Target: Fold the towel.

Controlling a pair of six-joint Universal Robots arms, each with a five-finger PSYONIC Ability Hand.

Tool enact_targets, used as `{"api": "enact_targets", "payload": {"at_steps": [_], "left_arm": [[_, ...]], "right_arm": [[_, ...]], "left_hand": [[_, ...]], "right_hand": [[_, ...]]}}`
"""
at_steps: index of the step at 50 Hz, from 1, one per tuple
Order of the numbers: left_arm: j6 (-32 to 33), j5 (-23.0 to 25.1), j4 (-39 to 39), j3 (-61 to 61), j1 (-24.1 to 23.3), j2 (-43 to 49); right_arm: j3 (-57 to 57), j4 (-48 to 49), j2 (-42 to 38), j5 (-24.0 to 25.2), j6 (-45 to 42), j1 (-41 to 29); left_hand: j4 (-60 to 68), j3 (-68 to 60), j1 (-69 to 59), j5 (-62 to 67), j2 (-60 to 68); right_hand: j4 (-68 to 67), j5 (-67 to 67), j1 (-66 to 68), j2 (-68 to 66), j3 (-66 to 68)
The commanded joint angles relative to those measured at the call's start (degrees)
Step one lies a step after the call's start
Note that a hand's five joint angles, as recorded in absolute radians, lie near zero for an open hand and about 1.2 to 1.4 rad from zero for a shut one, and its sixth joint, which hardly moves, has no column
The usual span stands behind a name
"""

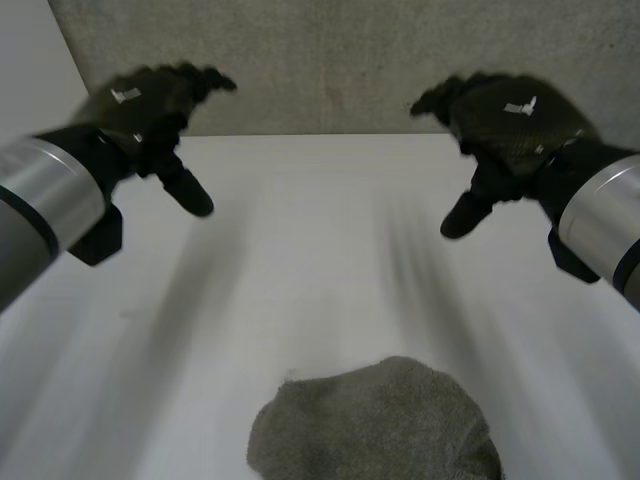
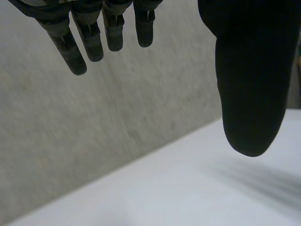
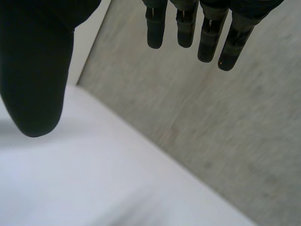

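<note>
Bare test-bench setting, white table (image 1: 320,250), grey textured wall (image 1: 330,60) behind

Left arm (image 1: 45,200): reaches forward from its own side. Left hand (image 1: 150,105): palm down, fingers (image 2: 77,54) straight and slightly spread, thumb (image 2: 251,94) set well apart, nothing held.

Right arm (image 1: 600,215): mirrored pose. Right hand (image 1: 505,125): fingers (image 3: 186,30) extended, thumb (image 3: 35,84) apart, empty.

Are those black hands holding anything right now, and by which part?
Nothing is held. The left hand and right hand hover open above the table, clear of the towel.
</note>
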State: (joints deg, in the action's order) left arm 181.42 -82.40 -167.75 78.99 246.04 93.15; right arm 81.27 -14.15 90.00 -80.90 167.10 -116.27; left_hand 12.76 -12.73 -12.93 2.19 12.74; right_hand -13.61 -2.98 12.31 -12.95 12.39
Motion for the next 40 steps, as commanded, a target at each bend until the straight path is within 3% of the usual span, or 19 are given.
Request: {"api": "enact_targets", "payload": {"at_steps": [1, 3, 7, 16, 24, 28, 36, 39, 40], "left_arm": [[0.1, 0.8, 5.4, 2.5, -1.4, 6.2], [0.6, 1.0, 10.9, 5.4, -4.2, 8.2], [2.0, 1.1, 13.8, 11.2, -5.3, 8.6], [4.4, 0.9, 2.0, 24.8, -6.0, 8.5], [3.8, 0.7, 0.2, 25.0, -11.3, 11.3], [3.7, 0.7, -0.1, 24.6, -12.4, 12.4], [3.1, 0.1, -5.7, 23.6, -14.2, 14.5], [1.8, 0.2, -7.0, 23.5, -14.2, 15.2], [1.1, 0.3, -7.6, 23.4, -14.3, 15.3]], "right_arm": [[0.6, -9.9, -3.9, 0.7, -2.1, 0.4], [1.3, -12.0, -4.8, 0.8, -2.2, 0.4], [6.4, -15.8, -6.2, 2.8, -4.1, 0.5], [17.1, -15.1, -6.4, 5.2, -7.2, 1.7], [23.2, -9.1, -6.5, 5.4, -7.2, 3.2], [24.4, -7.9, -6.5, 5.2, -7.1, 3.3], [24.9, -7.8, -6.4, 5.7, -7.1, 3.5], [25.3, -7.6, -6.4, 5.8, -7.3, 3.3], [25.3, -7.6, -6.4, 5.8, -7.3, 3.3]], "left_hand": [[6.9, -6.9, -6.7, 7.4, 6.9], [7.0, -7.1, -6.9, 7.6, 7.1], [5.5, -5.6, -5.4, 6.1, 5.6], [4.0, -4.0, -3.8, 4.6, 4.0], [6.4, -6.4, -6.2, 6.9, 6.4], [6.7, -6.7, -6.5, 7.3, 6.7], [17.5, -17.5, -17.3, 18.0, 17.5], [28.4, -28.4, -28.2, 29.0, 28.4], [38.1, -38.1, -37.9, 38.6, 38.1]], "right_hand": [[3.6, 3.0, -2.3, 2.9, -2.4], [3.6, 3.0, -2.3, 2.9, -2.4], [0.4, -0.3, 0.9, -0.3, 0.9], [-2.7, -3.3, 4.0, -3.4, 3.9], [-7.6, -8.2, 8.9, -8.2, 8.8], [-19.1, -19.8, 20.4, -19.8, 20.4], [-33.9, -34.6, 35.2, -34.6, 35.2], [-41.2, -41.8, 42.5, -41.8, 42.4], [-41.2, -41.8, 42.5, -41.9, 42.4]]}}
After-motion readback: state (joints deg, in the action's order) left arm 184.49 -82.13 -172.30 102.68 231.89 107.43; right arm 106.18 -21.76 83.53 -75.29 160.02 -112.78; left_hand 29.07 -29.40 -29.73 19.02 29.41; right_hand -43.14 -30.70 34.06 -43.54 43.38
